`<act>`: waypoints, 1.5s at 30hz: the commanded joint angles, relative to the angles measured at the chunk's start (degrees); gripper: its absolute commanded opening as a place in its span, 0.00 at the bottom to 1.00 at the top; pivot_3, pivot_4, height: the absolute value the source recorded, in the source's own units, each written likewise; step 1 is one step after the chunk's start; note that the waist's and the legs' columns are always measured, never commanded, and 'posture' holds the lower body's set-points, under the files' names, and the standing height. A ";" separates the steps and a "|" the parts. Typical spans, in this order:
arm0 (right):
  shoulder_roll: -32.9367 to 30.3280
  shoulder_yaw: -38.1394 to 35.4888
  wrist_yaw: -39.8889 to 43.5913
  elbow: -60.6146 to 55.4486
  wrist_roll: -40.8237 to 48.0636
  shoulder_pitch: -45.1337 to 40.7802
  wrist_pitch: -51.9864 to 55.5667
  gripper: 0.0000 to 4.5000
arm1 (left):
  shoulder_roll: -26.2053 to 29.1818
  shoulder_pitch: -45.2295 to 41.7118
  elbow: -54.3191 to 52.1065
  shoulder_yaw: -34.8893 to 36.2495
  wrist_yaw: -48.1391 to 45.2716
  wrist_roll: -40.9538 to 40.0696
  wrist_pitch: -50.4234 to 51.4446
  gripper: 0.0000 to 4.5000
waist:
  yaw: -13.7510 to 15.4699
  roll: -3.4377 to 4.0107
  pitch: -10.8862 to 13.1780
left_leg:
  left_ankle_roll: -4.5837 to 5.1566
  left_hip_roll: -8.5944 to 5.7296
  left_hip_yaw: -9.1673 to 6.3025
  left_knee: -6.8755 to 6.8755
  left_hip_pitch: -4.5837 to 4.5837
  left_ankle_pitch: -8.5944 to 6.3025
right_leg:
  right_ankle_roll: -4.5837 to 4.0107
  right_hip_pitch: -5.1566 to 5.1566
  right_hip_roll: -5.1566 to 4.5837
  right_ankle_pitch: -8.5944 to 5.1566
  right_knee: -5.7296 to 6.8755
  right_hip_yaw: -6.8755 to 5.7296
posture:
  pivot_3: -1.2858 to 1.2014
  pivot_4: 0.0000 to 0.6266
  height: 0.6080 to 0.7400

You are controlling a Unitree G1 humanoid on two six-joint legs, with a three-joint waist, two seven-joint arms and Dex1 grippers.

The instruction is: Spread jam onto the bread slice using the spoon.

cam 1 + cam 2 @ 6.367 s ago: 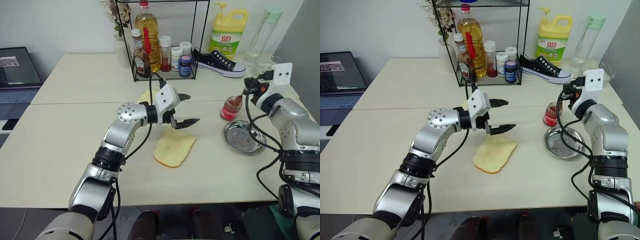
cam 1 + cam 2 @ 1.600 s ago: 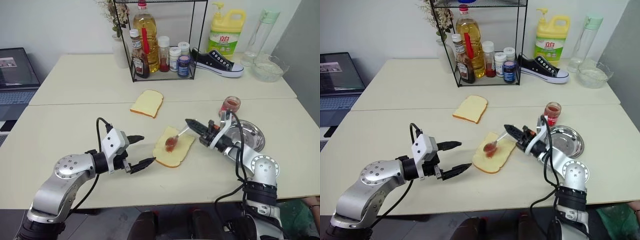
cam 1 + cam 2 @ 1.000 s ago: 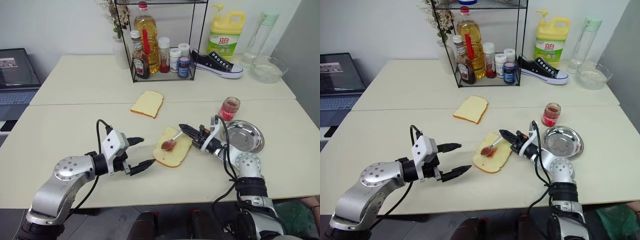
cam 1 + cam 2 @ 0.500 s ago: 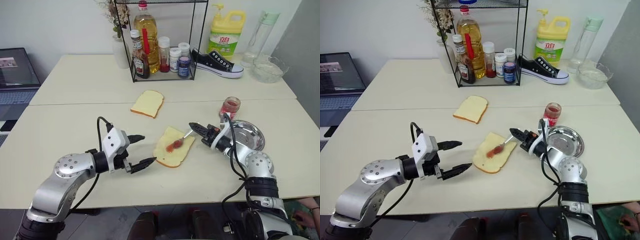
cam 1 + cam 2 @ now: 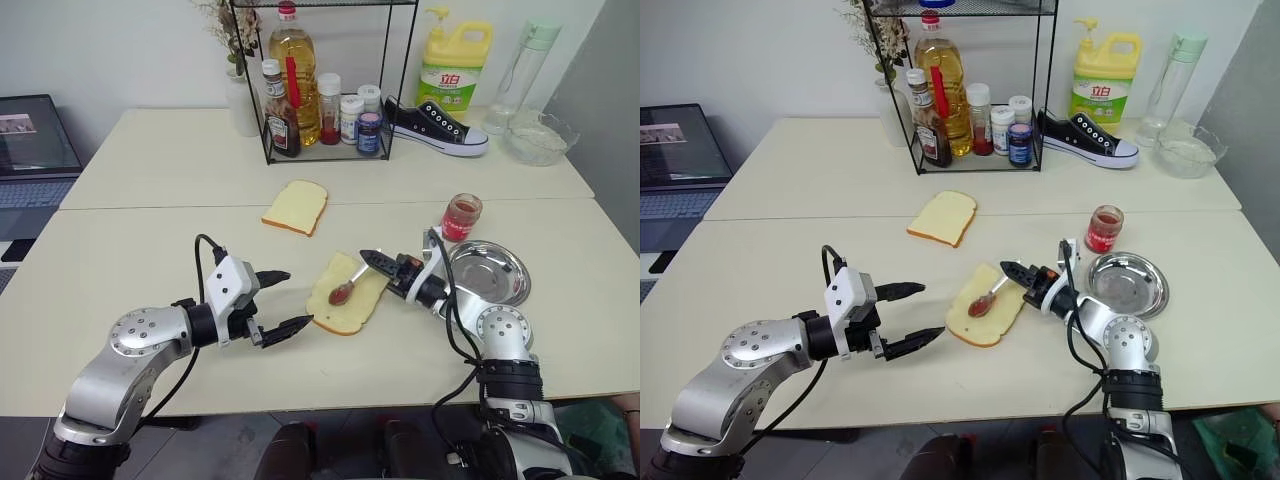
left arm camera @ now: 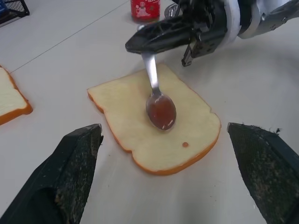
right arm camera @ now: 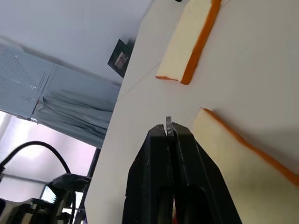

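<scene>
The right gripper [image 5: 372, 259] pinches the thin silver spoon [image 6: 156, 98] in closed fingers, its jam-smeared bowl resting mid-face on the squarish pale-yellow bread slice [image 5: 345, 300] for spreading. The left gripper [image 5: 278, 301] waits spread wide beside the slice.

Spoon [image 7: 168, 125]: handle clamped between right gripper [image 7: 170, 135] fingers, just a sliver of its end visible past the tips in right wrist view. Bread slice [image 7: 243, 154] ahead of that gripper cut by picture edge. Left gripper [image 6: 170, 168] fingers cropped at bottom edge. Labels on the rack bottles [image 5: 320, 105] too small to read.
</scene>
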 commanded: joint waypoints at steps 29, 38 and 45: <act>-1.89 -7.22 3.24 2.16 3.68 -4.82 1.58 0.00 | 0.24 0.14 -2.13 0.58 0.10 -0.63 -0.20 1.00 | -0.01 0.00 0.00 | 0.00 0.01 -0.02 0.00 0.03 0.00 | 0.00 0.06 -0.01 0.00 0.00 0.00 | 0.52 0.24 1.00; 1.03 -2.94 3.64 5.81 -2.80 -5.38 -2.05 0.00 | 0.32 0.39 -2.60 0.81 0.53 -0.66 0.02 1.00 | -0.01 0.01 0.01 | 0.00 0.00 0.00 0.00 0.00 0.00 | 0.00 0.01 -0.01 0.00 0.00 0.00 | 0.52 0.24 1.00; 0.38 0.59 5.72 8.79 -9.35 -6.04 -6.32 0.00 | 0.22 0.48 -2.75 0.54 0.85 -0.53 -0.01 1.00 | -0.09 0.01 0.00 | 0.00 0.01 0.00 0.00 0.02 0.00 | 0.00 0.00 0.00 0.00 0.01 0.01 | 0.52 0.24 1.00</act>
